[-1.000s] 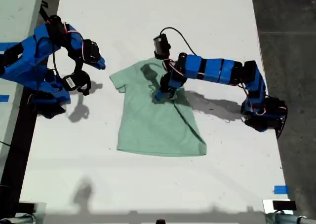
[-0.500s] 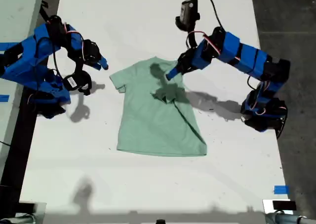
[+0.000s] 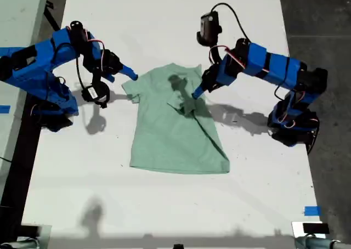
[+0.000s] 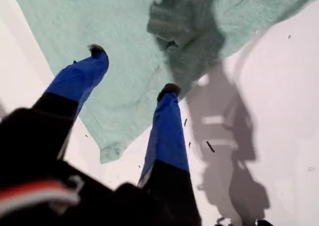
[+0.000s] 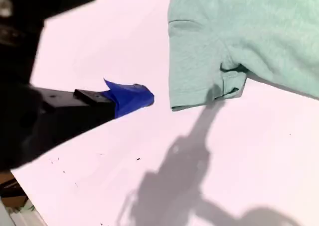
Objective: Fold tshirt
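— So, where is the tshirt [image 3: 173, 125]?

— Flat on the white table [image 3: 164, 205], collar end away from the camera in the exterior view, hem toward it. One sleeve [image 3: 132, 88] spreads out toward the exterior view's left. The other side is folded in over the chest, leaving a small bunched lump [image 3: 186, 103] of fabric near the middle.

— And my first gripper [image 4: 132, 69]?

— It hangs above the tshirt, just over that lump. In the first wrist view both blue fingers [image 4: 79, 76] stand well apart with only cloth beneath them and nothing between; it grips nothing. In the exterior view it [image 3: 196, 91] reaches in over the collar side of the shirt.

— My second gripper [image 3: 127, 71]?

— It hovers over bare table just beside the spread sleeve, clear of the cloth. The second wrist view shows one blue fingertip [image 5: 132, 97] close to the sleeve's hemmed edge [image 5: 207, 94], not touching it. Only that one tip is plain, but the jaws are wide open.
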